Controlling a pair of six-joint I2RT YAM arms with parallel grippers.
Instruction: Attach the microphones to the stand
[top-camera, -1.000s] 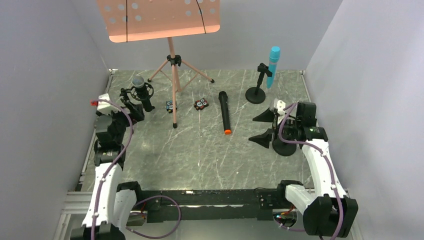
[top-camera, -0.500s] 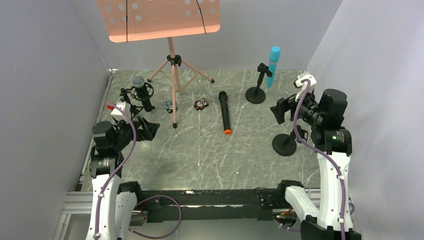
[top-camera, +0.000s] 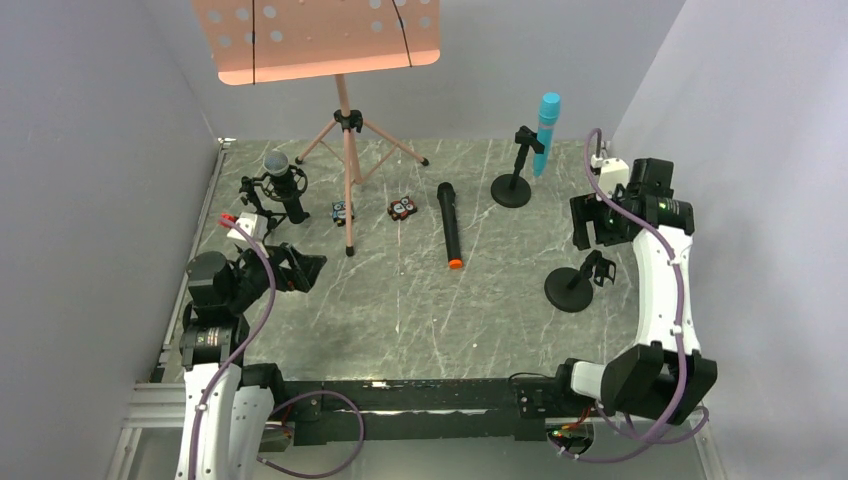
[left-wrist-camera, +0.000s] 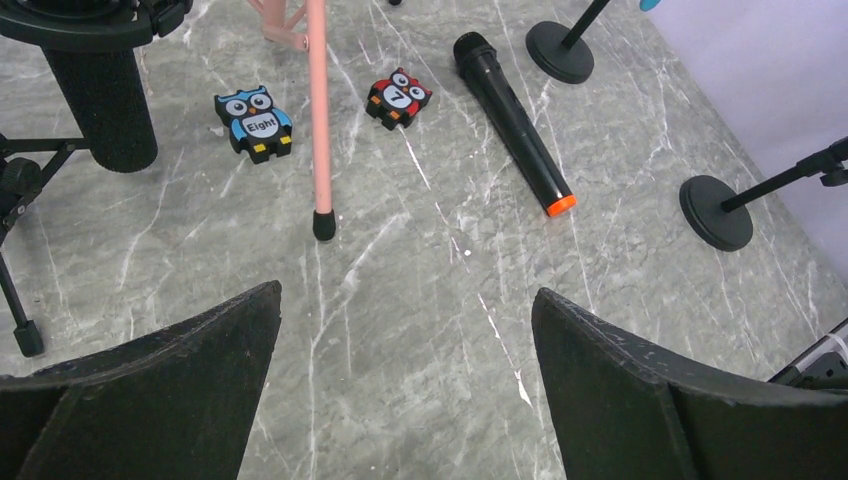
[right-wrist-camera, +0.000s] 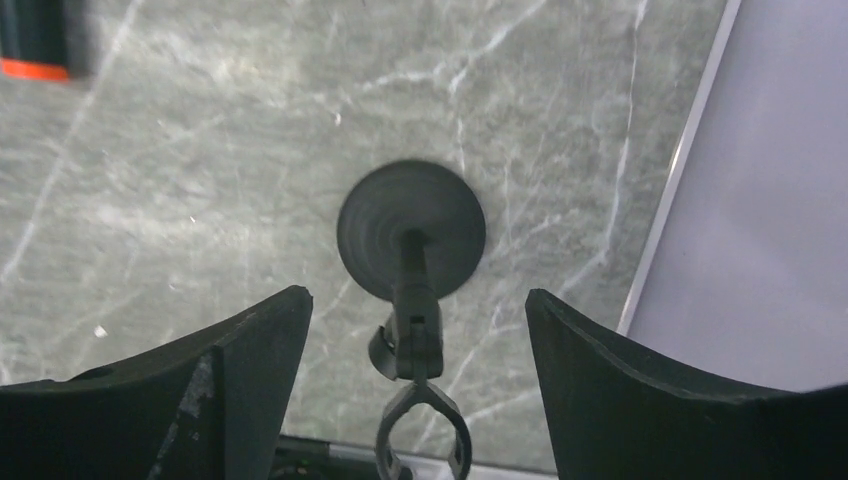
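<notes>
- I work in a robot lab test cell, not a home or a studio: plain pale walls (top-camera: 90, 150) box in my table (top-camera: 400, 310) at the back and on both sides.
- My left arm (top-camera: 208, 300) and right arm (top-camera: 660, 290) are bolted to a black and aluminium frame (top-camera: 400, 398) at the near edge. Purple cables (top-camera: 268, 275) run loose along them.
- The tabletop is a grey marble-pattern sheet with metal edging.
- The things on it look like staged props: a pink music stand (top-camera: 315, 35), small round-based microphone stands (top-camera: 511, 192) and owl-shaped number tiles (left-wrist-camera: 257, 122).
</notes>
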